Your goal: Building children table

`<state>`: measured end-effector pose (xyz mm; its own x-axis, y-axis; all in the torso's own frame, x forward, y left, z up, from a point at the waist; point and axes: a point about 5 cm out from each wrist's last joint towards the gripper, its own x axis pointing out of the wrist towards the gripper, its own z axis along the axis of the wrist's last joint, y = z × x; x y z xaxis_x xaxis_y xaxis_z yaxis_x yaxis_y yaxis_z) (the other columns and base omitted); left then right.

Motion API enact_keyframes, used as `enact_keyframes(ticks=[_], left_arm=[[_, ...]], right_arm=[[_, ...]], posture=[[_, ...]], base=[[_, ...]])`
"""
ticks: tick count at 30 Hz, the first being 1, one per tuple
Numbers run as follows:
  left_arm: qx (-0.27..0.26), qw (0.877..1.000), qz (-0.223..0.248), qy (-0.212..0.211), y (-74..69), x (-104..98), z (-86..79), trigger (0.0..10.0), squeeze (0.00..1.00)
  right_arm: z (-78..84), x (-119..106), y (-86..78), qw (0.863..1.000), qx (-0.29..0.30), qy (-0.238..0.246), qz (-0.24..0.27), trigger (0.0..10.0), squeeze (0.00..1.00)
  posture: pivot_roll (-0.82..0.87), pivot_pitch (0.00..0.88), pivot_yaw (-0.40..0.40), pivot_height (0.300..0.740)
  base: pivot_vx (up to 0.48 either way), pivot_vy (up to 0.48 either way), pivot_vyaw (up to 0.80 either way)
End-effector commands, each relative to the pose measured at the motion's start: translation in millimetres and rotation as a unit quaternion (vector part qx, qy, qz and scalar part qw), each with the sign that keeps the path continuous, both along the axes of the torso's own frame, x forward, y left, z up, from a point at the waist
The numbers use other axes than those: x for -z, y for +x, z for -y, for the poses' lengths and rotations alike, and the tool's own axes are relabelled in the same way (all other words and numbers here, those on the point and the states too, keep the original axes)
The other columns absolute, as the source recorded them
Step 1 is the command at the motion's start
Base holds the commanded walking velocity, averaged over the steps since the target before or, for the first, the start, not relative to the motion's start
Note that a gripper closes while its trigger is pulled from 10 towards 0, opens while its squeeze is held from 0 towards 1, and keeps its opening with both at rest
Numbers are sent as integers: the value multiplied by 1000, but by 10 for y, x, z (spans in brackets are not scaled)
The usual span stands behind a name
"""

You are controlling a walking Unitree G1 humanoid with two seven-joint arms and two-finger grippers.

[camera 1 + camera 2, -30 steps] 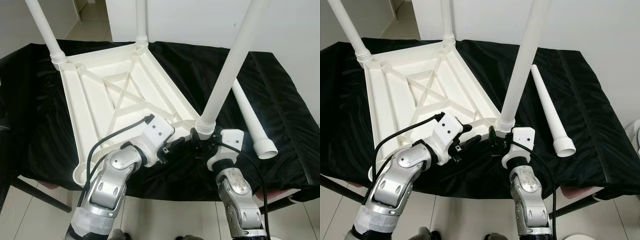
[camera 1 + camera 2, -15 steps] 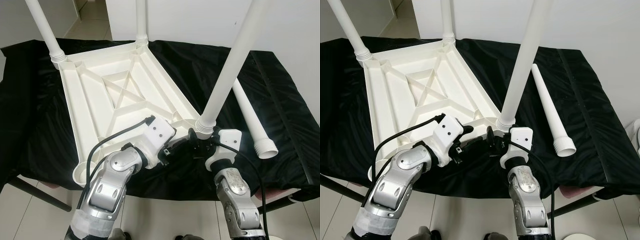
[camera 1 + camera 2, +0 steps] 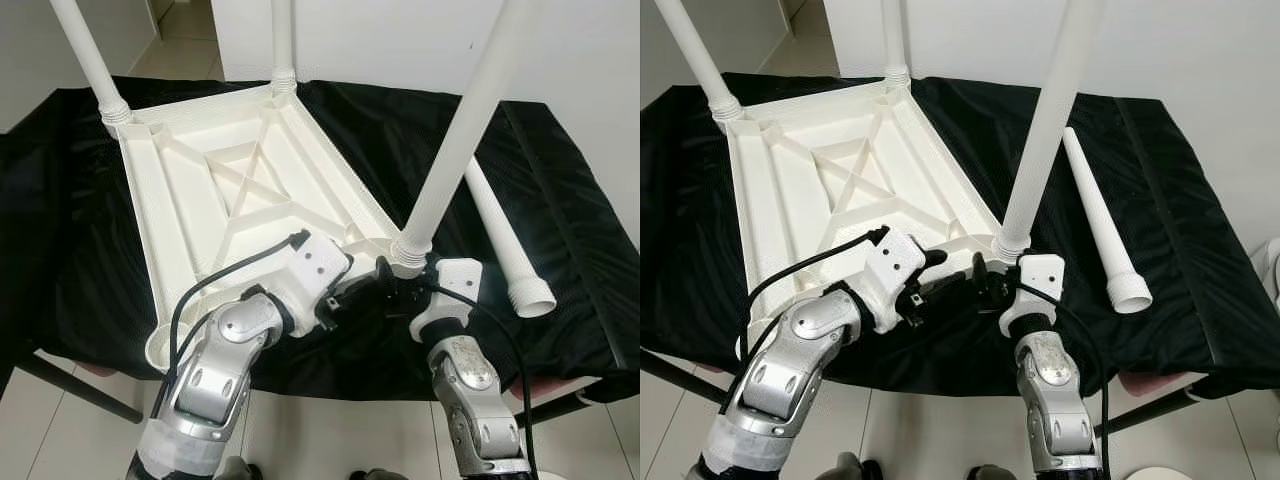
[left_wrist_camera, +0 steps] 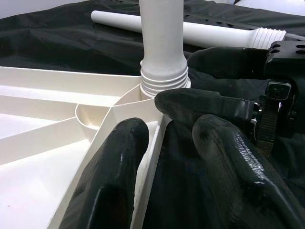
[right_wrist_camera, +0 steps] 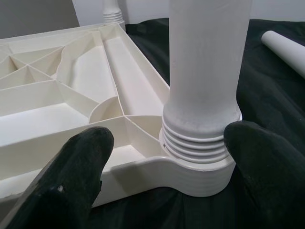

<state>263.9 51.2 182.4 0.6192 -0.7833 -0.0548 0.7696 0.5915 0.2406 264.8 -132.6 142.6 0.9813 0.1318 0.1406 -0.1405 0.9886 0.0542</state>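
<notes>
Where the leg (image 5: 204, 71) screws in, right tool (image 5: 167, 157) straddles; apparently untouching.

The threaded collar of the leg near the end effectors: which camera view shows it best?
The right wrist view: the threaded collar is large and sharp, its ridges seated in the tabletop's corner socket. The left wrist view shows it smaller, partly behind a black finger. The eye views show it tiny.

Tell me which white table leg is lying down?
The loose white plastic table leg lies flat on the black cloth, right of the upside-down white tabletop. The other three stand upright in corner sockets.
</notes>
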Motion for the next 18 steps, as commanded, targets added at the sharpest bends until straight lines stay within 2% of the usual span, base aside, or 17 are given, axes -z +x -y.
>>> enact_keyframes(ticks=[1, 18], left_arm=[[-18, 1000, 1, -1, -11, 6, -15, 10000, 0], [-16, 1000, 1, -2, -5, -11, -22, 10000, 0]], right_arm=[[6, 28, -15, 1000, 4, -3, -2, 10000, 0], [8, 16, -11, 1000, 7, -4, 1, 10000, 0]], posture=[[-120, 127, 24, 740], [-119, 130, 28, 740]], base=[[0, 0, 0], [0, 0, 0]])
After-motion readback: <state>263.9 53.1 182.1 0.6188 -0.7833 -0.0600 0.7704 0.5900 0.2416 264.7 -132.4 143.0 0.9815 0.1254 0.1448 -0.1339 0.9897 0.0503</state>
